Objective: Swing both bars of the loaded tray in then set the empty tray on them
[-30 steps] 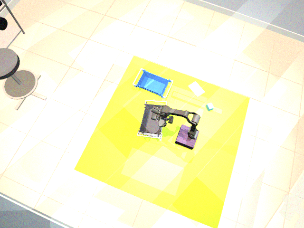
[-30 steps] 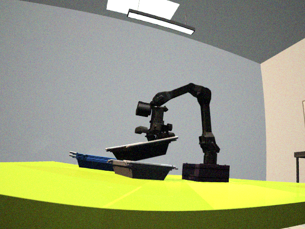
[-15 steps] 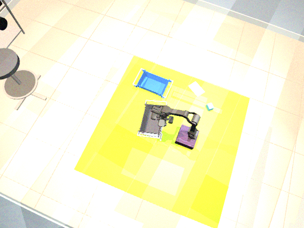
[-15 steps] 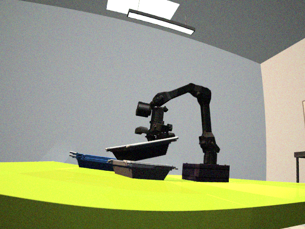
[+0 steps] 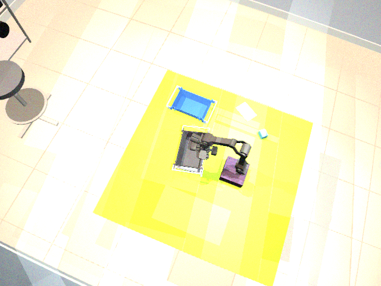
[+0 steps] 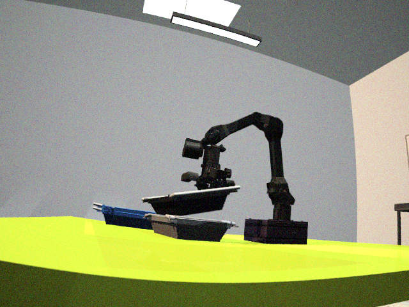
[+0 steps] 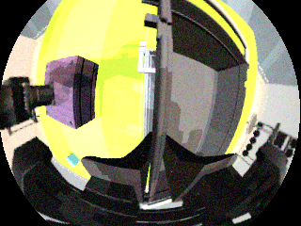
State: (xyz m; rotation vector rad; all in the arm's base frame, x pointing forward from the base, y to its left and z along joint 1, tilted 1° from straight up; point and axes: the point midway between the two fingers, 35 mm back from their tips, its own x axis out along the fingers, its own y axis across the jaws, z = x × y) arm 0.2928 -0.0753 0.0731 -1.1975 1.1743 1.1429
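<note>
Tray (image 5: 188,157) (image 6: 190,204) (image 7: 190,87): extends left from jaws (image 5: 203,148) (image 6: 215,185) clamped on its right wall; left side tilts down above loaded tray (image 6: 198,230). Level before lowering.

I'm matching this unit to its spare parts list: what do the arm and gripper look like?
The arm is near-black, with slim straight links and rounded, bulky joint housings. The gripper is dark too, with angular, faceted fingers that taper, plus a pale strip between their bases. I can't make out any sleeve, loose cable or lettering.
</note>
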